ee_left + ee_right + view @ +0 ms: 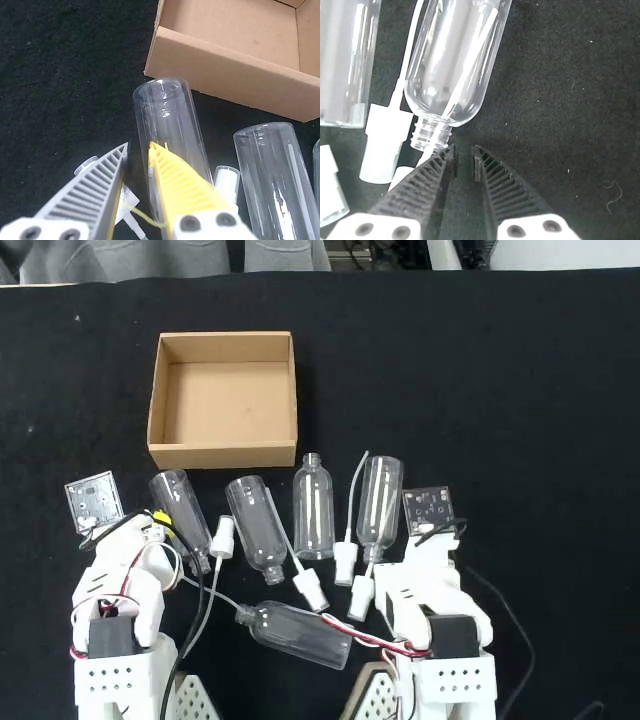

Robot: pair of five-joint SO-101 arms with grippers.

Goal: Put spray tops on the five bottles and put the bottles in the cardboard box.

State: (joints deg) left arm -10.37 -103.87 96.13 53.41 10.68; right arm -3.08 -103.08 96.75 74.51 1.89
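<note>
High view: the cardboard box (225, 453) is sitting empty, well beyond both sets of fingers. All 5 bottles are lying capless on the black table (520, 390) between the box and the arms. 4 are fanning out in a row, and the crosswise bottle (295, 632) is lying between the 2 arm bases. Loose spray tops (311, 589) are resting by the bottle necks, probably so that either arm is reaching them easily. With nothing capped or boxed, the task is looking barely begun.

Left wrist view: the left gripper (138, 147) is hovering with its fingers slightly parted, grasping nothing. The end bottle (167, 115) is lying under the yellow fingertip, its base pointing ahead towards the box. A second bottle (270, 170) is lying off to the yellow finger's side.

Right wrist view: the right gripper (464, 151) is likewise narrowly parted and empty. The nearest bottle (455, 65) is lying with its open neck just ahead of 1 fingertip, seemingly touching it. A white top (382, 150) is lying just beside that neck.
</note>
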